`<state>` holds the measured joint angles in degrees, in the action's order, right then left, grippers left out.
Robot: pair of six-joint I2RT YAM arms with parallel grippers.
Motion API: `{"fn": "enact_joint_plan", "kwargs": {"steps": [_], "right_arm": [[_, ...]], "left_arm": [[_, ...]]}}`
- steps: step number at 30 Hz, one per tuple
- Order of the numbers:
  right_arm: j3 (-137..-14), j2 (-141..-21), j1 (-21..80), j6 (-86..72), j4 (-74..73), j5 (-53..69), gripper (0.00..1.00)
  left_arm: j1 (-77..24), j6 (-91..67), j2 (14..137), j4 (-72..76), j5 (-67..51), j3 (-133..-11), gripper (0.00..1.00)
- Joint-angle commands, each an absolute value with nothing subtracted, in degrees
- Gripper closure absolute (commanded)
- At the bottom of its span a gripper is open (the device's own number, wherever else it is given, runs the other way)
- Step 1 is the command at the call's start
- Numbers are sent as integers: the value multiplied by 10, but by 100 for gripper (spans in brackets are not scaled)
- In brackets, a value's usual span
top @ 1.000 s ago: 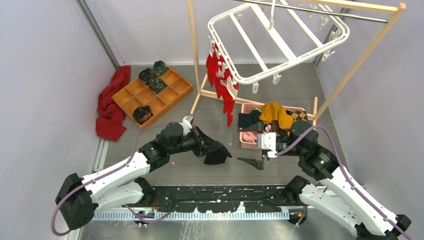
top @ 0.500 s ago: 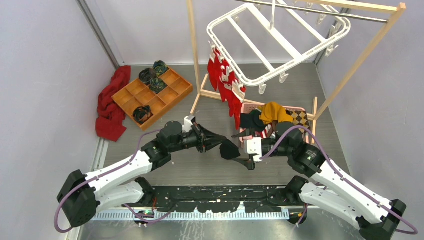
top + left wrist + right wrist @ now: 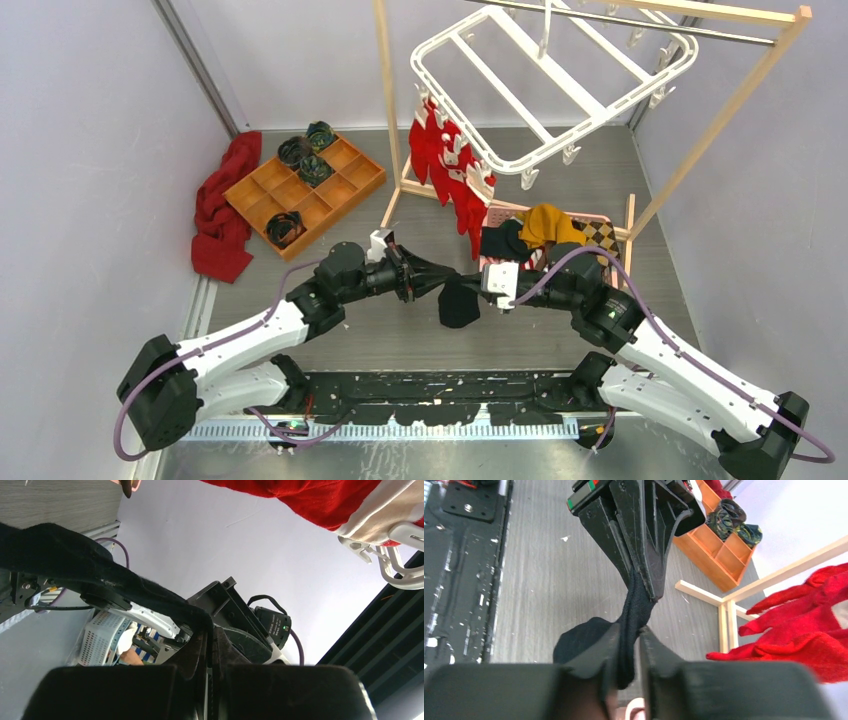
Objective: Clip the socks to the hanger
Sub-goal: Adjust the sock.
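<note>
change: right gripper [image 3: 628, 639] came in wide, now pinches the black sock [image 3: 458, 303] | left gripper [image 3: 437, 281]: shut tight on the sock's other end | sock: pulled between both tips, rest hangs under them | means: both grippers hold it, probably passing it from left to right | hanger [image 3: 556, 66]: high up, far past both tips

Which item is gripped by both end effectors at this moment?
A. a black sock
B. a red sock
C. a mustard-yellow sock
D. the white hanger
A: the black sock hangs between the arms, with the left end effector pinching one end and the right end effector closed on the fabric just below it.
</note>
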<state>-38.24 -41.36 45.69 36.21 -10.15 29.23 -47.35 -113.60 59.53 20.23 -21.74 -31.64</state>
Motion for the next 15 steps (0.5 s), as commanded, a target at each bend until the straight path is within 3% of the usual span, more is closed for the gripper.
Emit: {"fn": "enact_joint_plan", "kwargs": {"steps": [1,3,5,6,8,11,15], "right_arm": [[-397,-405,461,348,-84,261,89],[-410,-400,461,324,-93,255,93],[-429,-395,460,304,-122,256,94],[-440,-392,460,299,-142,260,94],[-462,-389,457,298,-188,277,95],[-487,-387,446,287,-246,305,95],[-500,-385,413,257,-273,351,95]], "left_arm": [[-473,-1140,594,250,-224,-312,100],[-472,-1125,586,258,-211,-303,96],[-469,-1094,573,272,-198,-294,79],[-463,-1071,561,276,-197,-289,66],[-453,-1026,539,277,-199,-282,54],[-437,-929,495,264,-203,-273,43],[-433,-667,421,254,-238,-263,30]]}}
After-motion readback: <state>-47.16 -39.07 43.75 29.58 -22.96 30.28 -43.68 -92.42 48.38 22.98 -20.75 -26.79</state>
